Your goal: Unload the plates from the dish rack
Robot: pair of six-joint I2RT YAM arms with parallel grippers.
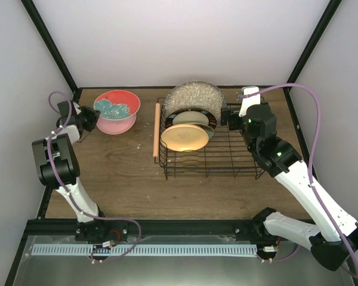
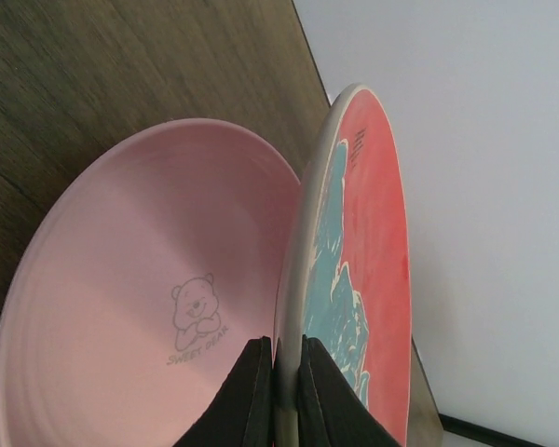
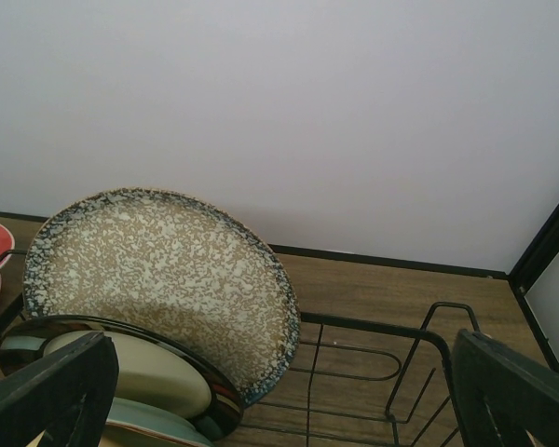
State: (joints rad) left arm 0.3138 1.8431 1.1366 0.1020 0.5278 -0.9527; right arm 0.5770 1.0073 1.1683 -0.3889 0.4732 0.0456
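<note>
While the left gripper (image 2: pixel 284 352) is clamped on the rim of the red plate (image 2: pixel 363 270), tilted right above the pink plate (image 2: pixel 149 279) (contact unclear), the right gripper (image 3: pixel 284 354) hangs with fingers wide apart, holding nothing. Just ahead of it and to its left, the speckled plate (image 3: pixel 158 270) stands on edge in the rack (image 1: pixel 227 161), with the striped-rim plate (image 1: pixel 194 112) and tan plate (image 1: pixel 184 138) leaning against it. Right arm is far nearer, so the next pick looks like its job: exposed top rim.
</note>
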